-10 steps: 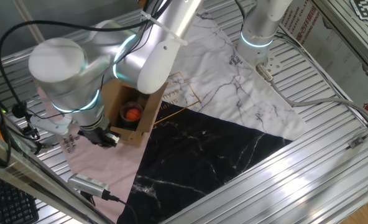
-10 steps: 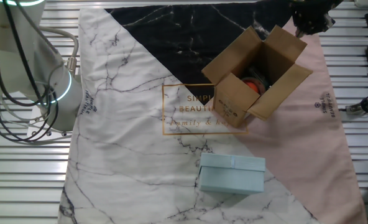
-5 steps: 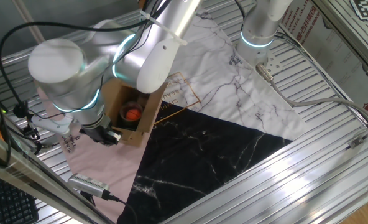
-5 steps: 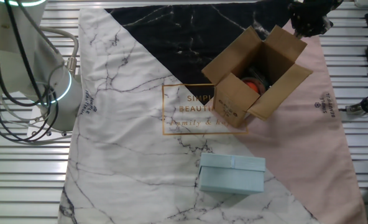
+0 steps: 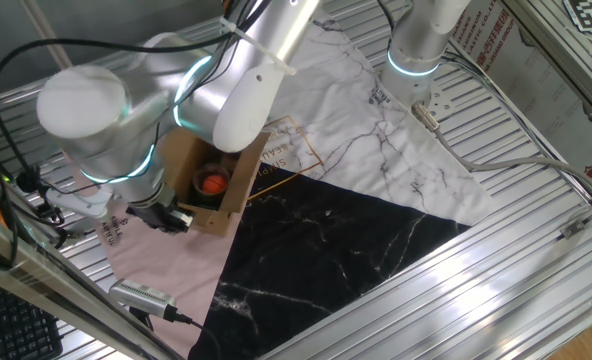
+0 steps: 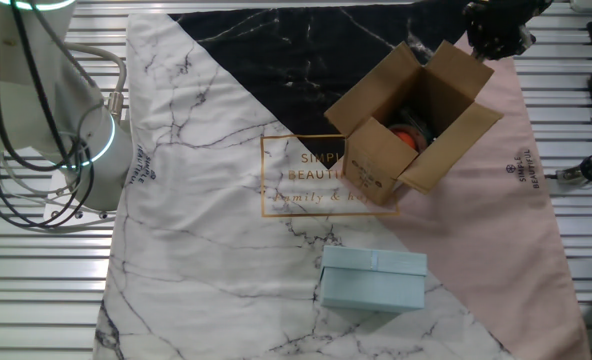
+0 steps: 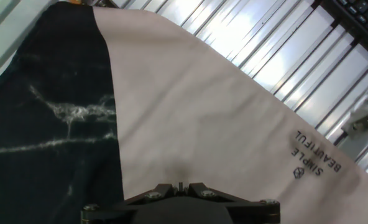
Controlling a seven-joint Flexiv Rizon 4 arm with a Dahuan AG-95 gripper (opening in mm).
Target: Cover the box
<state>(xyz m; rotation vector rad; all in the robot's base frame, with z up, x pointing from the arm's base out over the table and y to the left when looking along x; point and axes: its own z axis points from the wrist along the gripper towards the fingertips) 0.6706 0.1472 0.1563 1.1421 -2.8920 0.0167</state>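
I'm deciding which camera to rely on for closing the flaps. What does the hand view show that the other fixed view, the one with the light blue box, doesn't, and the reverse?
Only the hand view shows the "SIMPLE BEAUTIFUL" print up close; no carton appears there.

Only the fixed view shows the box with its flaps open, an orange object inside, the light blue box, and the gripper beside a flap.

Both show the pink and black cloth and the ribbed metal table.

the pink cloth (image 7: 234,124) reads "simple beautiful".
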